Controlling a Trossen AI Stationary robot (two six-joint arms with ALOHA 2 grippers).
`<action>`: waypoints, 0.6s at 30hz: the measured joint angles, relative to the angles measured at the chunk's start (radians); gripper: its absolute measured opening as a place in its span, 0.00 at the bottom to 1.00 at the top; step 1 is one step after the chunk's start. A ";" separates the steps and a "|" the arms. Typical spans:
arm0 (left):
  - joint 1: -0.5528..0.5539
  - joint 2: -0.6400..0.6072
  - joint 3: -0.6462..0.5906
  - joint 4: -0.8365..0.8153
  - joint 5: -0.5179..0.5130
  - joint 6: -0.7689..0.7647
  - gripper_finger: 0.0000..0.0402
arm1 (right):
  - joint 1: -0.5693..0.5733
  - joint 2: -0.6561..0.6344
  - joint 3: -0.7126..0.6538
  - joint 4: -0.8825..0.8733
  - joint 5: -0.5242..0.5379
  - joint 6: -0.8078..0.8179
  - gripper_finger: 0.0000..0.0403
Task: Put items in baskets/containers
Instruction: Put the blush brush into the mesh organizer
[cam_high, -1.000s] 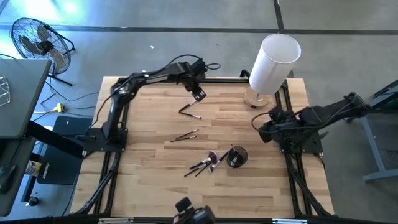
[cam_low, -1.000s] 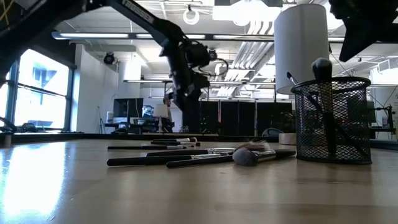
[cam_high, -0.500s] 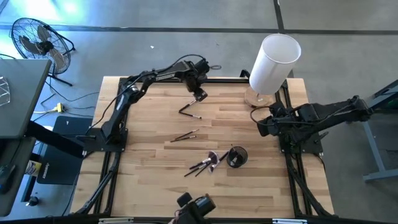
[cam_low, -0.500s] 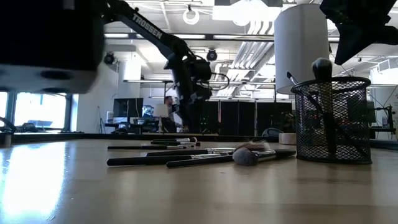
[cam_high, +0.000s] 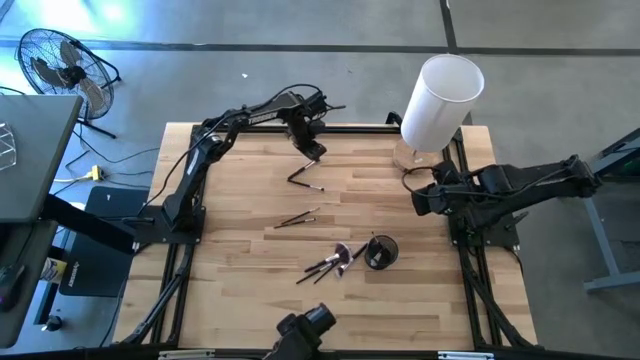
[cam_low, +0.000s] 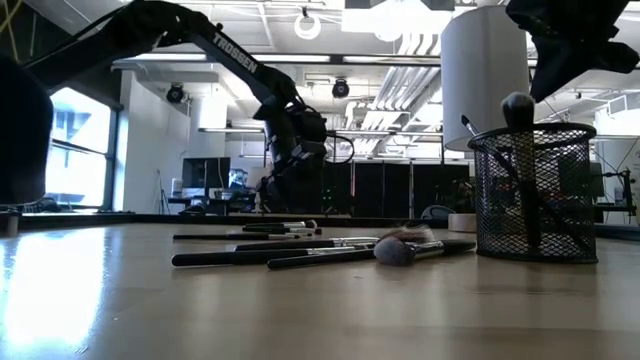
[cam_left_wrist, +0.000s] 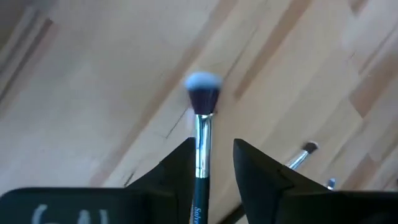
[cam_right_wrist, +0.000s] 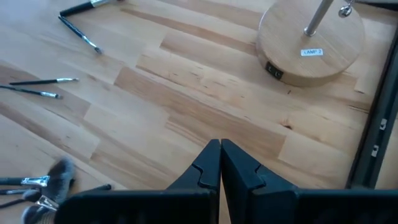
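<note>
We see the left gripper (cam_left_wrist: 210, 163), part open and empty, coming down over a slim dark-handled makeup brush with a silver ferrule and pale-tipped bristles (cam_left_wrist: 202, 118), its shaft running straight out between the narrowed fingers, bristle end forward. In the high view this gripper (cam_high: 312, 150) hangs over the far part of the wooden table (cam_high: 250, 260), well away from the small black round mesh cup (cam_high: 381, 251), which stands toward the near edge on the right arm's side. So we judge the carry must run from there toward the cup, with the brush tipped upright over the rim. The right gripper (cam_right_wrist: 220, 163), fingers pressed together and empty, waits just beside the round wooden lamp base (cam_right_wrist: 308, 43). The loose brushes (cam_high: 330, 262) lie just beside the cup; more lie farther off. The brush still lies on the table.
</note>
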 joint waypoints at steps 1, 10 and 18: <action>0.000 0.000 0.000 0.000 0.002 0.005 0.25 | 0.000 0.000 0.000 0.004 0.002 0.000 0.01; -0.015 0.022 -0.001 -0.087 -0.004 0.071 0.21 | 0.000 0.000 0.000 0.040 0.004 0.000 0.00; -0.029 0.019 -0.001 -0.253 -0.184 0.160 0.21 | 0.000 0.000 0.000 0.047 0.018 0.000 0.00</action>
